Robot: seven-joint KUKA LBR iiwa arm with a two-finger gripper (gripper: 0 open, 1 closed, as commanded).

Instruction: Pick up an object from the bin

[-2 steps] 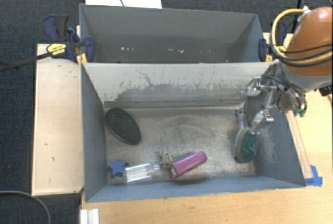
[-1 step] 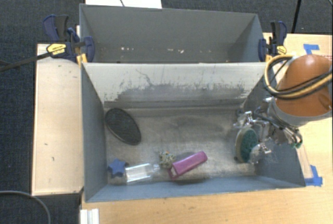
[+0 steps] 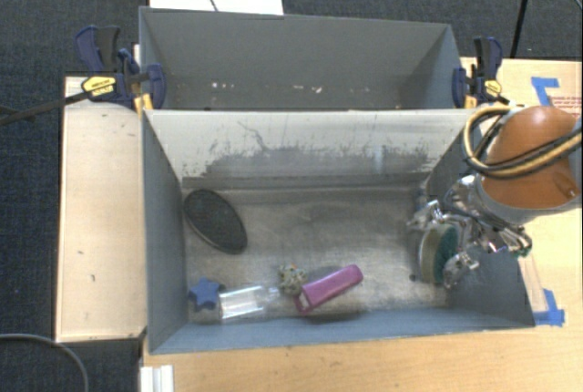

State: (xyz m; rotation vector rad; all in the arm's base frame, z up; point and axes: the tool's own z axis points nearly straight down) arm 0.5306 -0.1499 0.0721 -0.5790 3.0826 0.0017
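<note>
Your pincer [image 3: 450,264] hangs low at the 3 o'clock side of the grey metal bin [image 3: 301,153], counting the far wall as 12, close to the sloping right wall. A dark green rounded disc-like thing [image 3: 442,253] stands right at its tip. You cannot tell from this view whether the pincer is open, closed or already gripping that piece.

The green disc looks like the likeliest pick, so settle the grip before you lift. Make sure the piece is centred in the pincer, not caught by an edge, because a thin rounded thing can swivel or slip out. Lift straight up, and mind the slope at 3 o'clock, which leaves little room on that side.

The bin holds little else, and all of it is well apart from the pincer:
- A dark grey oval pad [image 3: 215,220] lies flat at 9 o'clock.
- A clear plastic bottle with a blue star-shaped piece beside it lies on its side along the near wall at about 7 o'clock. What it holds, if anything, is not readable.
- A small speckled beige lump [image 3: 291,276] sits just beside the bottle at 6 o'clock.
- A magenta oblong plastic piece [image 3: 330,285] is next to that lump, lying on a slant.

None of these should get in the way of a lift.
</note>
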